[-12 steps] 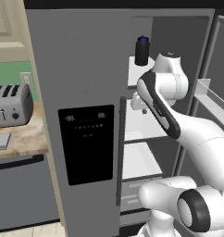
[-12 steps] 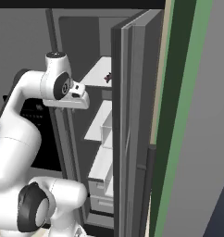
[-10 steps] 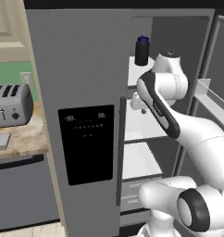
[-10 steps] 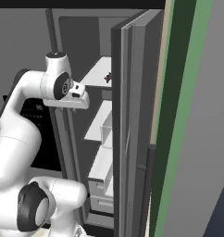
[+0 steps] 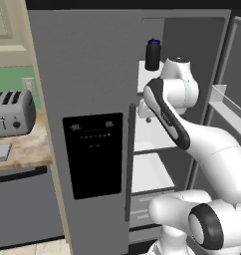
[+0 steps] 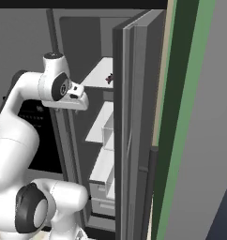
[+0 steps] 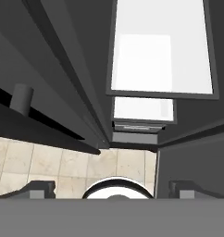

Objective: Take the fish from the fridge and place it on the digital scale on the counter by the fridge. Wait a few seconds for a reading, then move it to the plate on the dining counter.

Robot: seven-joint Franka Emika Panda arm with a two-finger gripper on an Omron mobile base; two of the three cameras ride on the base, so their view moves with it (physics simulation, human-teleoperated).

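Open and empty, the hand (image 7: 112, 187) looks down past flat white shelves (image 7: 161, 58) in the smooth grey metal fridge (image 5: 92, 64). Its dark blocky fingertips (image 7: 40, 188) stand wide apart over pale floor tiles (image 7: 49, 162)

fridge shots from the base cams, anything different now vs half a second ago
Only the arm has visibly changed. The arm's pose differs slightly from the earlier pictures, with the hand reaching into the open fridge. The dark bottle stands on the upper shelf as before, the small dark thing on the shelf seen from the right has not moved, and the toaster and the scale sit unchanged on the counter.
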